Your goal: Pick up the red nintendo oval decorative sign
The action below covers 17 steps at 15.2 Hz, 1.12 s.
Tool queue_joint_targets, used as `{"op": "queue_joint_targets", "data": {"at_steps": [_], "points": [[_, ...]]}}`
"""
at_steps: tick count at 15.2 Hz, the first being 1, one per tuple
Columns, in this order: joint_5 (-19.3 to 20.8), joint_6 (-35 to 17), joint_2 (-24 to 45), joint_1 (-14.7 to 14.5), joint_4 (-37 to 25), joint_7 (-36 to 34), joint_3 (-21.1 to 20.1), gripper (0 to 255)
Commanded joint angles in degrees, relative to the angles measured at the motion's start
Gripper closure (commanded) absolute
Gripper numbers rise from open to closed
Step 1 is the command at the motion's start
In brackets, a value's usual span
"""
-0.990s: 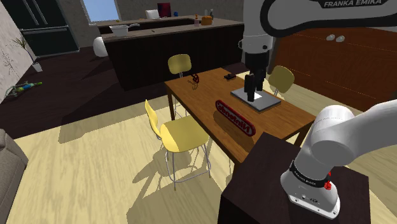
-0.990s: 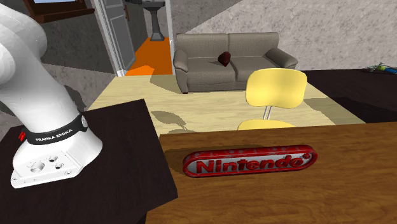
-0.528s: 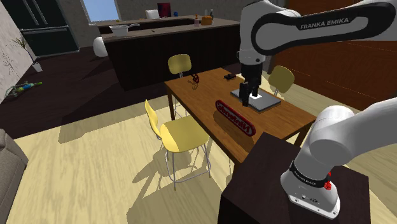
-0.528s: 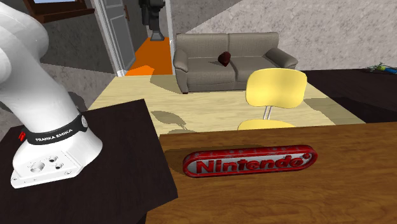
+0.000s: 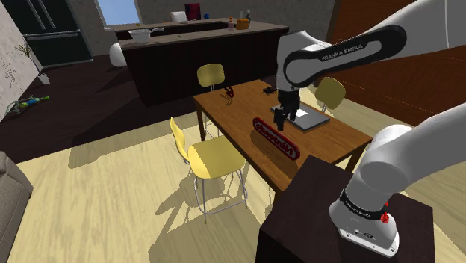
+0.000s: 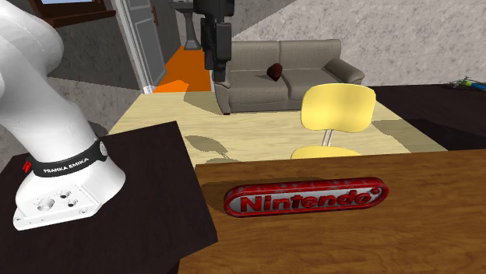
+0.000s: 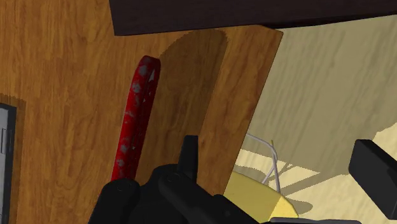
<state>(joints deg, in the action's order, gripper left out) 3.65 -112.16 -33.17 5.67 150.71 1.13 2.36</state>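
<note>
The red oval Nintendo sign (image 5: 276, 138) stands on its long edge on the wooden table (image 5: 336, 138), its lettering facing the second exterior view (image 6: 305, 197). My black gripper (image 5: 278, 119) hangs above the table, over the sign's far end and beside the grey slab. In the second exterior view the gripper (image 6: 221, 76) comes down from the top, well above and behind the sign. In the wrist view the sign's top edge (image 7: 135, 121) lies to one side of the gap, beyond one finger (image 7: 188, 153). The fingers stand apart with nothing between them.
A flat grey slab (image 5: 308, 118) lies on the table behind the sign. Small dark objects (image 5: 227, 93) sit at the table's far end. Yellow chairs (image 5: 210, 158) stand along the table's edge. A sofa (image 6: 280, 74) is beyond. The dark stand (image 6: 117, 194) adjoins the table.
The arm has come down and swung toward the shoulder view's left, from over the grey slab to over the sign. The gripper has dropped into the second exterior view from the top.
</note>
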Motion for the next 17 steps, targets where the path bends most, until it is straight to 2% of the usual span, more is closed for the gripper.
{"op": "queue_joint_targets", "data": {"at_steps": [1, 10, 17], "points": [[0.99, -4.99, 3.24, 1.19, 0.87, 0.14, 1.06, 0], [3.71, -24.33, 20.93, 5.63, -0.46, 0.56, 5.63, 0], [2.23, -36.74, 36.46, 8.25, -5.91, 2.39, 8.76, 0]]}}
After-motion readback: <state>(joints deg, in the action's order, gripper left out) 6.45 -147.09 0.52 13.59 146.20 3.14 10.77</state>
